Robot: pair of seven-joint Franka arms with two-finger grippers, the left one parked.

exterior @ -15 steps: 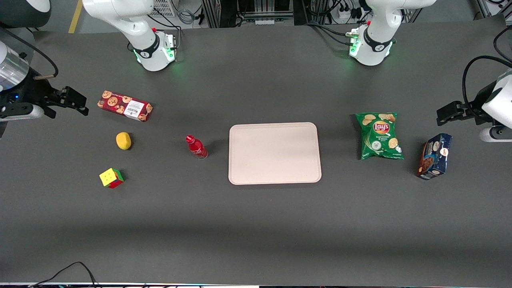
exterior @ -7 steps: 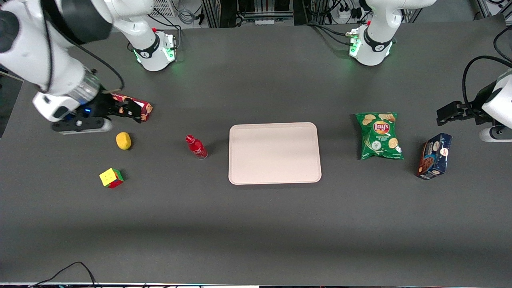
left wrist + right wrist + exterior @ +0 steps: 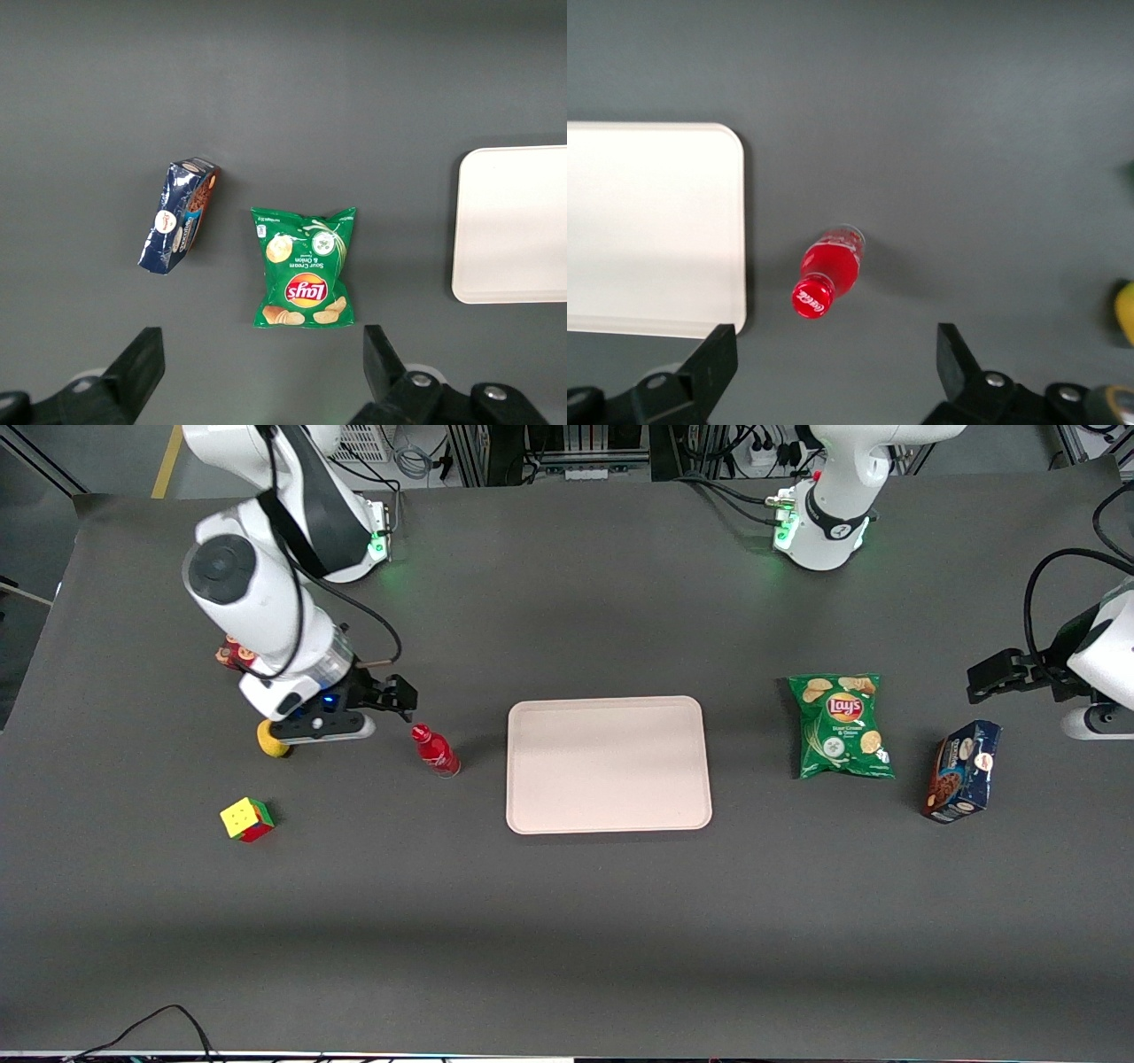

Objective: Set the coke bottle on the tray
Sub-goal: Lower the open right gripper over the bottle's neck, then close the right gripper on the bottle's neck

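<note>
Dark surface (image 3: 567, 921) holds the coke bottle (image 3: 435, 751) upright beside the bare tray (image 3: 608, 764), ungrasped, gripper (image 3: 400, 695) open nearby.

The green chip bag (image 3: 840, 726) carries the "Lay's" logo in red and yellow, seen upside down from the left wrist camera (image 3: 304, 290). White "Coca-Cola" script runs on the coke bottle (image 3: 435, 751), repeated on its red cap (image 3: 812, 297). Other packaging print is mostly unreadable.
</note>
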